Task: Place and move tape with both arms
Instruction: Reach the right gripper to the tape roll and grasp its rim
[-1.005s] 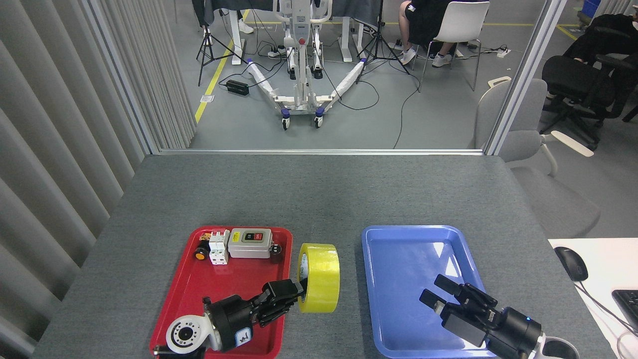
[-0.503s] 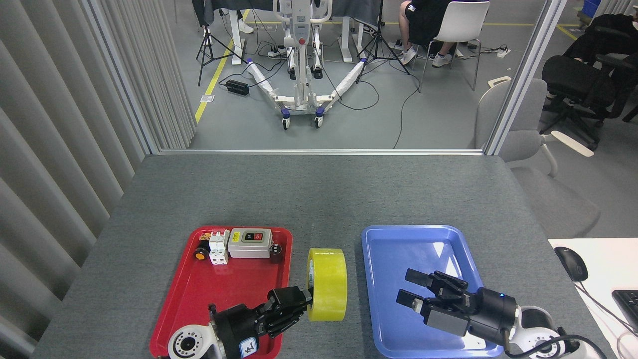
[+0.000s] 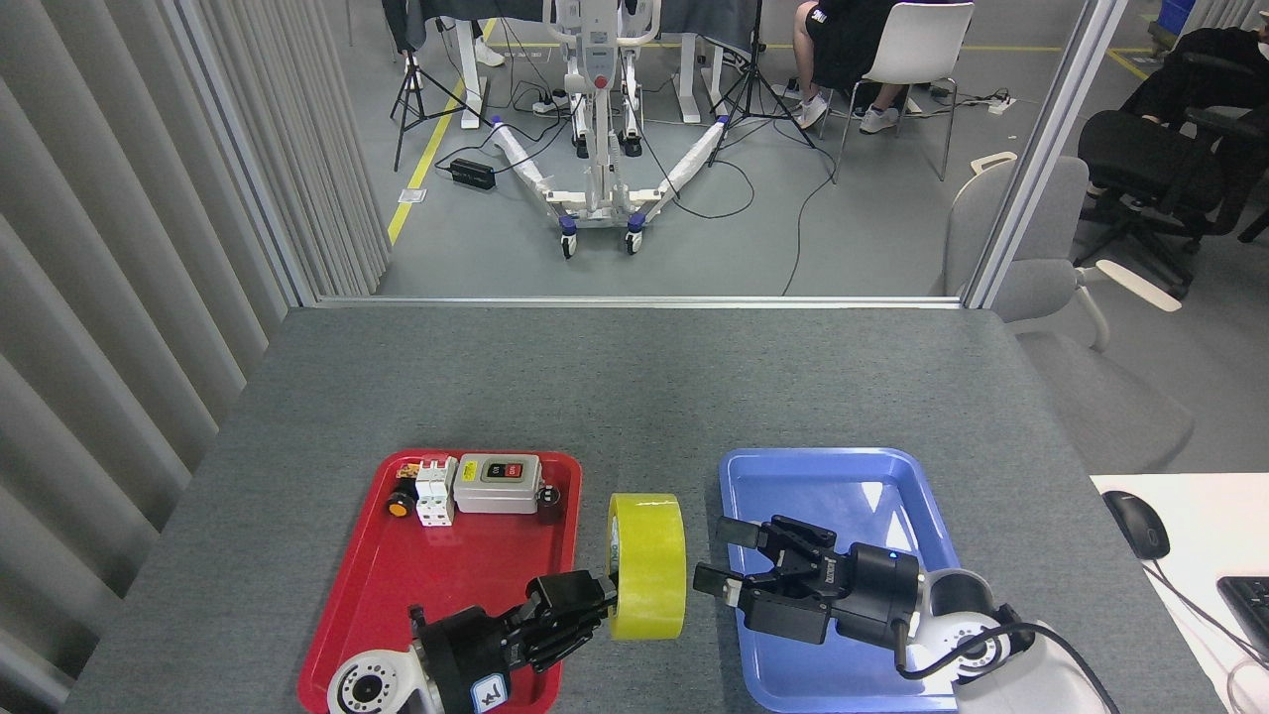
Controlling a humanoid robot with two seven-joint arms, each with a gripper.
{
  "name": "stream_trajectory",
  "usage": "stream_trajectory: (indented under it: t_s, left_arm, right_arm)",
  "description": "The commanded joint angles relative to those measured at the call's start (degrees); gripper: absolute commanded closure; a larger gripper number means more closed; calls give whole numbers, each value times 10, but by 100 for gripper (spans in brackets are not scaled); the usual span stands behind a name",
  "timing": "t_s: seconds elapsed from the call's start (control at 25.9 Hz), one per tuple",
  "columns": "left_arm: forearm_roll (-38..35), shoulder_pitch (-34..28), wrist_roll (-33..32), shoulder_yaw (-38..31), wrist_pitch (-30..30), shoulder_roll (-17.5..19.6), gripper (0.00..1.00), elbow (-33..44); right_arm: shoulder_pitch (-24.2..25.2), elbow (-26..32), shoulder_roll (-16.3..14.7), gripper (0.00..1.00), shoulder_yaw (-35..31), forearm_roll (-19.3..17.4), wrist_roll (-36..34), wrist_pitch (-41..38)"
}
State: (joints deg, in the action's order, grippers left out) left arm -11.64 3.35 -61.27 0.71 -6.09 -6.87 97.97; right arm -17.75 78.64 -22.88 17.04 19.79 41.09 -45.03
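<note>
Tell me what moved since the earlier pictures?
The right claw swung left across the blue tray, open, until its fingers nearly reach the tape. The left claw kept hold of the tape and shifted it slightly right, between the trays. The red tray and its switch parts stayed put.

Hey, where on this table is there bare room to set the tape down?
Bare: the far half of the table beyond both trays, and the blue tray's far end. Crowded: the strip between trays, where the left gripper holds the tape and the right gripper reaches in.
</note>
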Motion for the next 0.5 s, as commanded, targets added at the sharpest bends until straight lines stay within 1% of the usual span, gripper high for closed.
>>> stream_trajectory:
  t_s: [0.0,0.08,0.23,0.39,0.46]
  left_arm:
    - [0,0,0,0,0,0,100,1]
    - [0,0,-1,0,1,0,100,1]
    - [0,-1,-2,-1,13,1,100,0]
    - [0,-4,-2,-1,17,1,100,0]
    - [0,-4,-2,-1,18,1,100,0]
  right_arm:
    - [-30,-38,23,5,13,11,-1,0]
    - [-43,-52,31,8,16,13,-1,0]
    - [-58,-57,40,14,39,13,-1,0]
    - [-60,-57,53,25,49,15,-1,0]
    - [-59,-57,54,31,50,15,-1,0]
